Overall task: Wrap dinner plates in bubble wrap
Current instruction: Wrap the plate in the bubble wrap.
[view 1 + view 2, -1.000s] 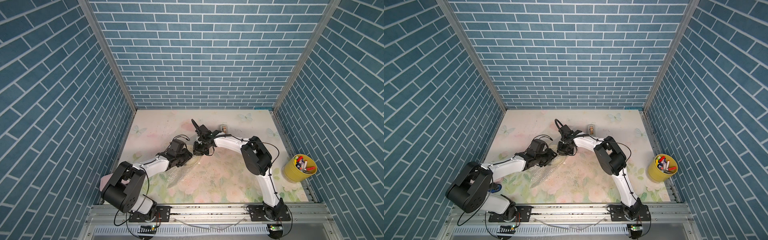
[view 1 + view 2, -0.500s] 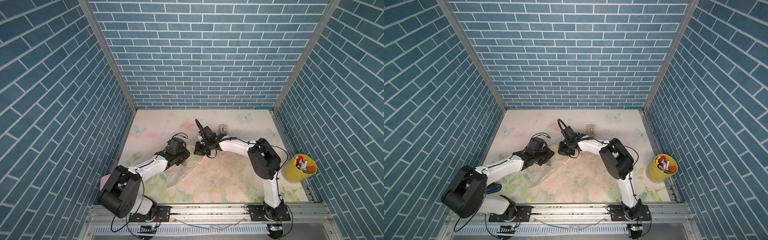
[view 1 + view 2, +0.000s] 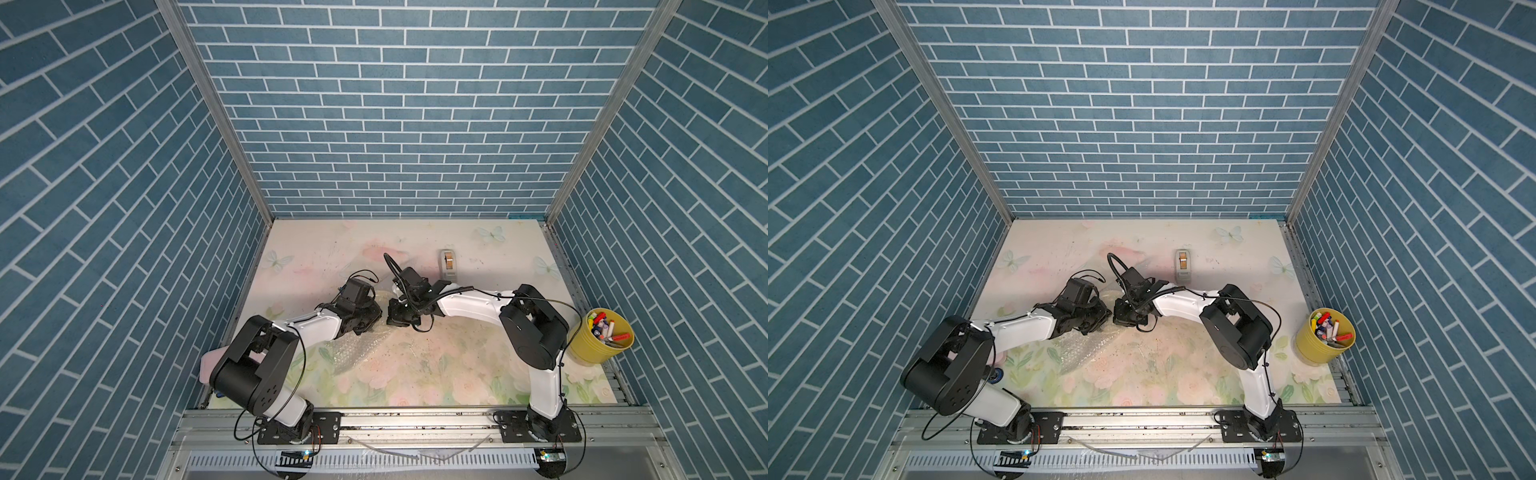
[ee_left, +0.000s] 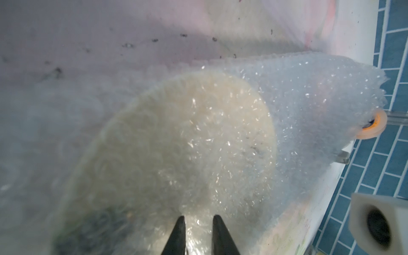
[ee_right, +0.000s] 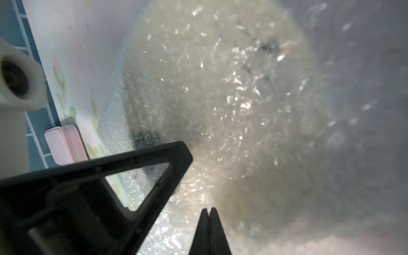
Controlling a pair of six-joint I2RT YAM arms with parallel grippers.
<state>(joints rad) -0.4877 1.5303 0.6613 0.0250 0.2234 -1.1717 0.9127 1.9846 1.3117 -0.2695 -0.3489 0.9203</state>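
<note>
Plate (image 4: 187, 136) under bubble wrap (image 4: 309, 92) | L gripper (image 4: 198, 218) prob. pinching it | R gripper (image 5: 209, 210) tips pressed together

Left arm (image 3: 316, 328) and right arm (image 3: 469, 305) are stretched in low, elbows bent and wrists tipped down. The left gripper (image 4: 198, 220) and right gripper (image 5: 209, 210) are set nearly tip to tip. Left fingers are held a narrow gap apart, with a fold of bubble wrap (image 4: 309, 99) pinched between the tips. Right fingers are pressed fully together.

My left gripper (image 4: 199, 217) closes narrower on the bubble wrap (image 4: 309, 99). My right elbow (image 3: 534, 328) sits farther out toward the yellow bucket (image 3: 590, 355).
</note>
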